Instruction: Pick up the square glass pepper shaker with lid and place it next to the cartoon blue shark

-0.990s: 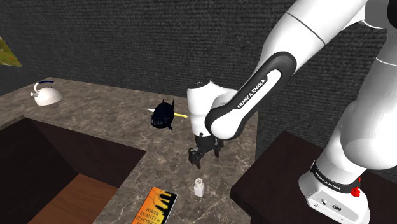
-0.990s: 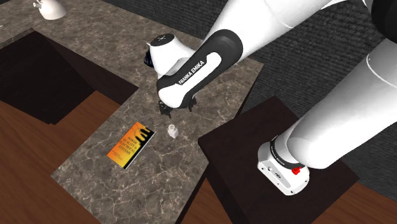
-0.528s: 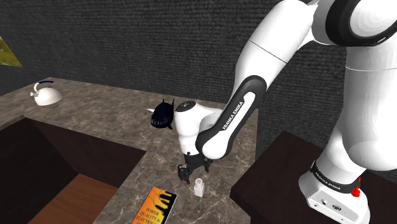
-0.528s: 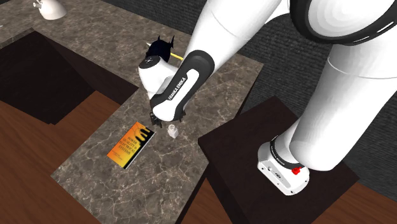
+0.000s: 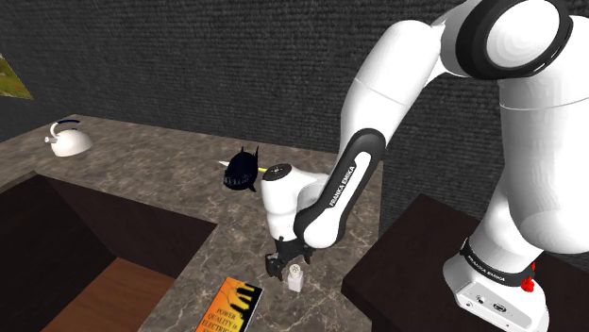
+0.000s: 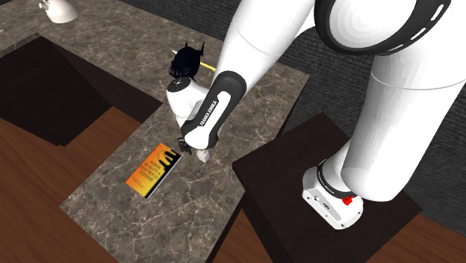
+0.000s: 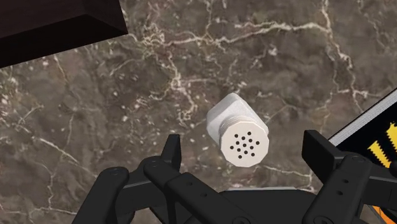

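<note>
The pepper shaker (image 7: 238,130) is a small white square bottle with a round lid full of holes, standing upright on the marble counter (image 7: 267,57). My gripper (image 7: 244,147) hangs just above it, open, with one finger (image 7: 172,151) on each side and neither touching. In the shoulder view the gripper (image 5: 281,267) is low over the shaker (image 5: 295,275). The dark blue shark (image 5: 242,171) lies farther back on the counter, behind the arm. The second exterior view shows the shark (image 6: 184,58) beyond the gripper (image 6: 188,147) and the shaker (image 6: 203,155).
An orange and black book (image 5: 227,307) lies close to the shaker, toward the counter's near end. A white kettle (image 5: 68,140) stands at the far left corner. A sunken dark recess (image 5: 85,236) borders the counter. The dark stand (image 5: 425,255) is to the right.
The arm has dropped toward the counter, bringing the open gripper down over the shaker. The shaker has not moved.
</note>
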Available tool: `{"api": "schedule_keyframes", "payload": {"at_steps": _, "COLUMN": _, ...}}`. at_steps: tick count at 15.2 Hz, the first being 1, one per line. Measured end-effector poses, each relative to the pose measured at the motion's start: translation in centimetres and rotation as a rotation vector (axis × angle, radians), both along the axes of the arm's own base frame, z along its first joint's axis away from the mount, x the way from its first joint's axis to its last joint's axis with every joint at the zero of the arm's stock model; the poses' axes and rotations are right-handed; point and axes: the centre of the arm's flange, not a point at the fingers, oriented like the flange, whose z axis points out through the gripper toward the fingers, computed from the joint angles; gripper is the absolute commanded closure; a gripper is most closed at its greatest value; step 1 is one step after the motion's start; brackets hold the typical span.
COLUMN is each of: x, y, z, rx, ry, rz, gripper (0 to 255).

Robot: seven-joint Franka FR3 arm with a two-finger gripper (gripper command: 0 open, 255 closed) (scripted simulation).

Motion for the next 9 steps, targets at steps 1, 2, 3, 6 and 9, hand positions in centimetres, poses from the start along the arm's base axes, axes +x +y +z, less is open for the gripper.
{"api": "schedule_keyframes", "payload": {"at_steps": 1, "x": 0.0, "y": 0.01, "z": -0.05, "rx": 0.0, "ry": 0.0, "rz": 0.0, "gripper": 0}}
{"api": "schedule_keyframes", "payload": {"at_steps": 2, "x": 0.0, "y": 0.03, "z": -0.06, "rx": 0.0, "ry": 0.0, "rz": 0.0, "gripper": 0}}
{"api": "schedule_keyframes", "payload": {"at_steps": 3, "x": -0.01, "y": 0.03, "z": -0.08, "rx": 0.0, "ry": 0.0, "rz": 0.0, "gripper": 0}}
{"api": "schedule_keyframes", "payload": {"at_steps": 6, "x": -0.01, "y": 0.03, "z": -0.08, "rx": 0.0, "ry": 0.0, "rz": 0.0, "gripper": 255}}
{"api": "schedule_keyframes", "payload": {"at_steps": 9, "x": 0.0, "y": 0.04, "z": -0.07, "rx": 0.0, "ry": -0.001, "rz": 0.0, "gripper": 255}}
